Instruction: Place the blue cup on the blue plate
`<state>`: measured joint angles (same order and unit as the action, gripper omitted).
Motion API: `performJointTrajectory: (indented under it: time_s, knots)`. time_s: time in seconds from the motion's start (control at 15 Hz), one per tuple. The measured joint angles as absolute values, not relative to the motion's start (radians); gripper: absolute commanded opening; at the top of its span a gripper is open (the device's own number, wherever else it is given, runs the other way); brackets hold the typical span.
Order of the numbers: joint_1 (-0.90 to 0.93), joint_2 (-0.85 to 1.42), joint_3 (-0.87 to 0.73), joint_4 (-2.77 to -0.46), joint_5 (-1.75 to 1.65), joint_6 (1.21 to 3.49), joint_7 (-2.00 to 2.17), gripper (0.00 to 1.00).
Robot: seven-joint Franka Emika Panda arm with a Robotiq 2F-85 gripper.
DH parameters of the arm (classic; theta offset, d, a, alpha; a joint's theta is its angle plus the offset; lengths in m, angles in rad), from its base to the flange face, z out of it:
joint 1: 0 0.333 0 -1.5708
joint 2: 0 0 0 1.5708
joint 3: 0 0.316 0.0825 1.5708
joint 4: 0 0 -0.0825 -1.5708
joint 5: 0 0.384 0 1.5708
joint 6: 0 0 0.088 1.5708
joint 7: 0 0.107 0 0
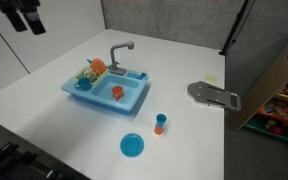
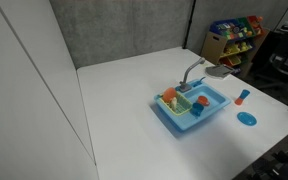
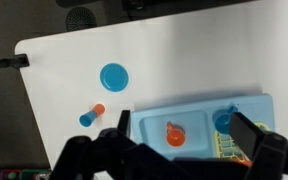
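Hanging well above the bench (image 1: 44, 110), the tool (image 3: 185, 126) had its jaws spread wide with nothing between them. The blue cup (image 1: 83, 85) sat inside the light-blue toy sink (image 1: 139, 99), at the end that held the dish rack, apart from an orange cup (image 1: 117, 91) in the basin. The blue plate (image 1: 132, 146) lay flat on the bench beside the sink, near a small orange-and-blue piece (image 1: 161, 123) standing upright, not touching it.
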<state>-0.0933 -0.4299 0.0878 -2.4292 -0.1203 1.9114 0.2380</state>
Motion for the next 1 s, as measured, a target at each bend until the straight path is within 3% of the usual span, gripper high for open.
performJointTrajectory:
  time_s: [1.0]
  knots:
    - [-0.128, 0.096, -0.084, -2.067, -0.136, 2.047, 0.364, 1.0]
